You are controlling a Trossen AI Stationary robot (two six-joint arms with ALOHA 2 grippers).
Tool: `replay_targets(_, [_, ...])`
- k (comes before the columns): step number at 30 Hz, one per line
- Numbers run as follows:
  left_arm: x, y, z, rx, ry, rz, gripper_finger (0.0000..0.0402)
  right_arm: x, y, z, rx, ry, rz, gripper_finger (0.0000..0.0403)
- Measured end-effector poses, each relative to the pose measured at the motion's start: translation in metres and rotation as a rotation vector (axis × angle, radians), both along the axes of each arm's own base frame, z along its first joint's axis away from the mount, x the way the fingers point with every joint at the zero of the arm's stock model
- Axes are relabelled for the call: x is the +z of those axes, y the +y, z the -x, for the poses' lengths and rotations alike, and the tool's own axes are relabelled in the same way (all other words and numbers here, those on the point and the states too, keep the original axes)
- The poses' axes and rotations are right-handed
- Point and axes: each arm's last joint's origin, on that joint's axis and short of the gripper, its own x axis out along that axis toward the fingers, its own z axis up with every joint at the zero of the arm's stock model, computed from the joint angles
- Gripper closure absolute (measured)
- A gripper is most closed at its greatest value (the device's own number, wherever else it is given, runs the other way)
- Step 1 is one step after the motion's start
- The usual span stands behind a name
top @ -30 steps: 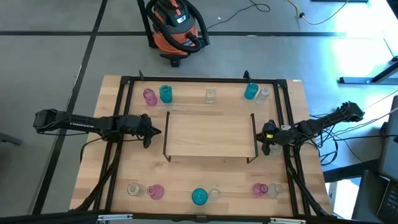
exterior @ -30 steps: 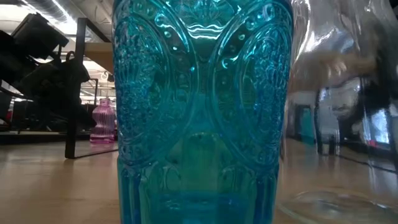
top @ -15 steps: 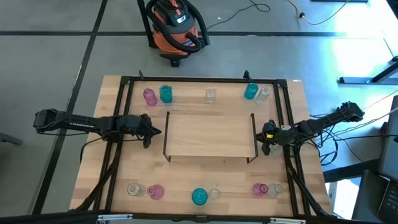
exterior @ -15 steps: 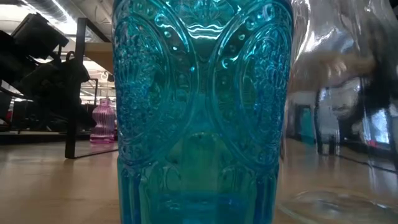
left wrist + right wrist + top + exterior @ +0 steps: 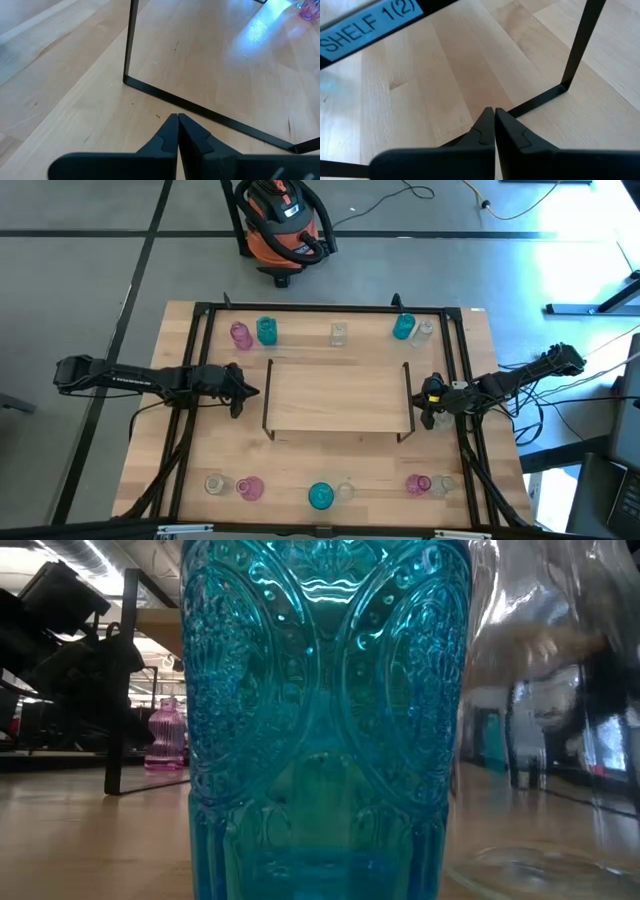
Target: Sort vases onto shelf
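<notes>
Shelf sitting bare; vases lining bench edges. Left pincer, right pincer flanking shelf, both closed together, empty. Sorting not yet begun; next move calling for opening, reaching nearest vase.

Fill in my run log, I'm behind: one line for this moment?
stage: not started | shelf: bare | vases: along table edges | left gripper: shut, beside shelf | right gripper: shut, beside shelf

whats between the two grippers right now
The shelf, with nothing on it, spans the gap between the shut left gripper and shut right gripper, seen in the high view.
</notes>
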Motion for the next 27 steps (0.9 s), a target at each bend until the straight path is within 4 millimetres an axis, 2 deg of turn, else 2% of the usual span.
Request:
replay_targets(21, [0.000,0.000,0.000,0.000,0.000,0.000,0.0401,0.002,-0.001,-0.001,-0.050,-0.038,0.032,0.0403])
replay_targets(27, [0.000,0.000,0.000,-0.001,0.000,0.000,0.0401,0.010,0.003,-0.008,0.009,-0.125,-0.061,0.0403])
